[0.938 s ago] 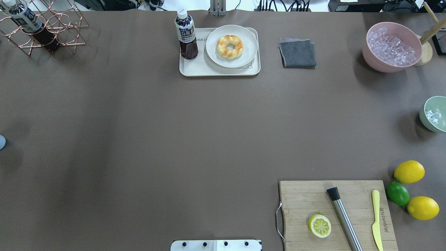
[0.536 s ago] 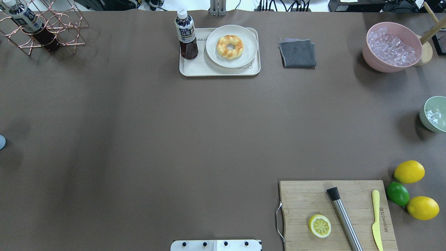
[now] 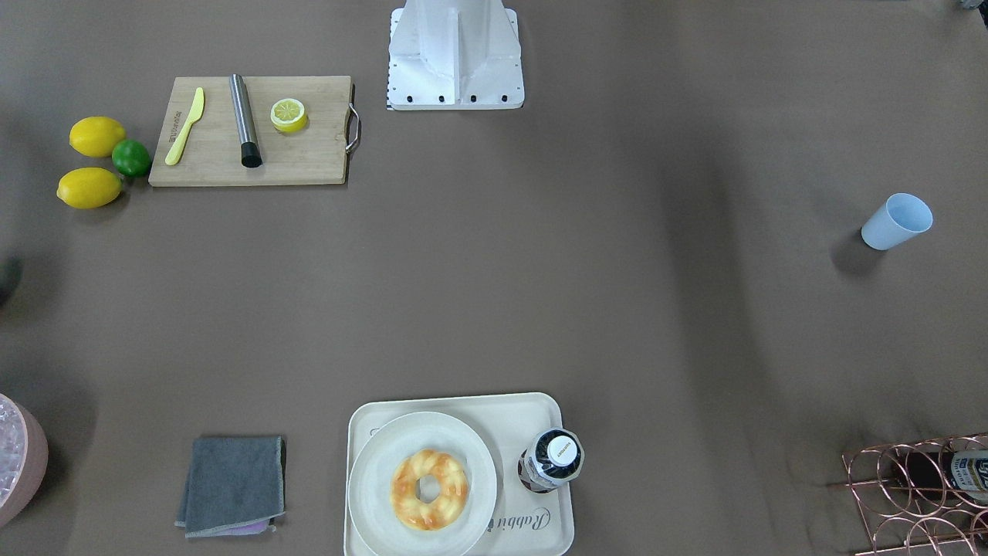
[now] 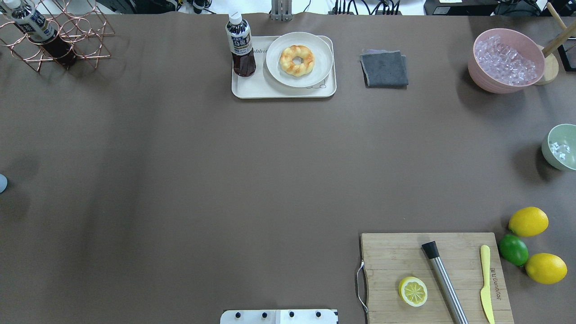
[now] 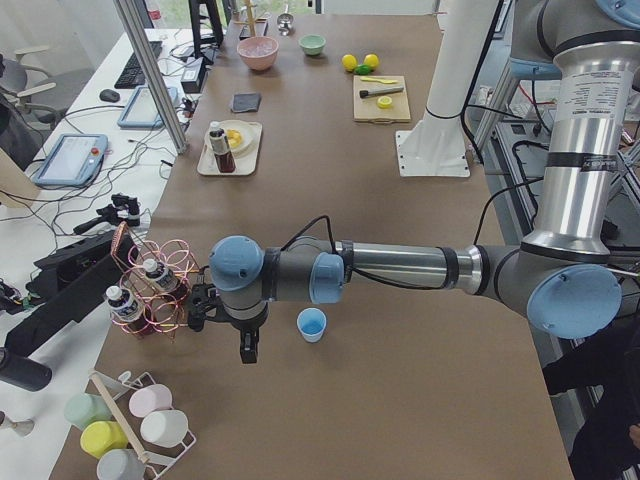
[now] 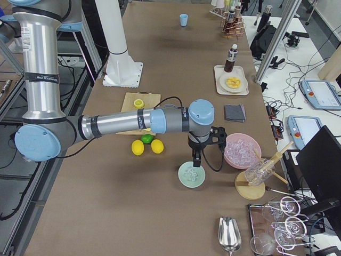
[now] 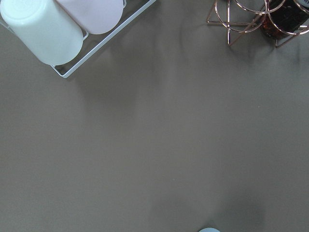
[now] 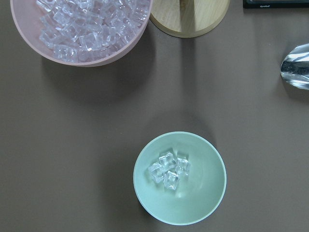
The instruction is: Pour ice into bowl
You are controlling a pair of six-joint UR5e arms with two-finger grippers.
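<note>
The brown table [image 4: 180, 180] took up nearly the whole overhead view. The left arm [image 5: 400, 265] reached high across its left end and the right arm [image 6: 117, 124] across its right end. The bamboo cutting board [image 4: 391, 256] lay at the near right, and the cream tray [image 4: 252, 87] with a doughnut [image 4: 296, 60] on a plate sat at the far middle.

The pink bowl [image 4: 483, 81], heaped with clear cubes [image 4: 506, 60], stood at the far right corner. The mint-green bowl [image 8: 207, 203] stood upright near the table's right edge, between the pink bowl and the lemons, apart from both. The light blue cup [image 5: 312, 324] stood upright at the left end.

The right gripper [image 6: 195, 158] pointed down over the mint-green bowl. It showed only in the side view, so I could not tell how far its fingers were parted, but it held nothing. The left gripper [image 5: 247, 350] hung pointing down just beside the light blue cup, and it too was empty, though whether it was open or closed was equally unclear.

The ice [image 8: 168, 170], about five cubes, lay clustered in the bottom of the mint-green bowl.
</note>
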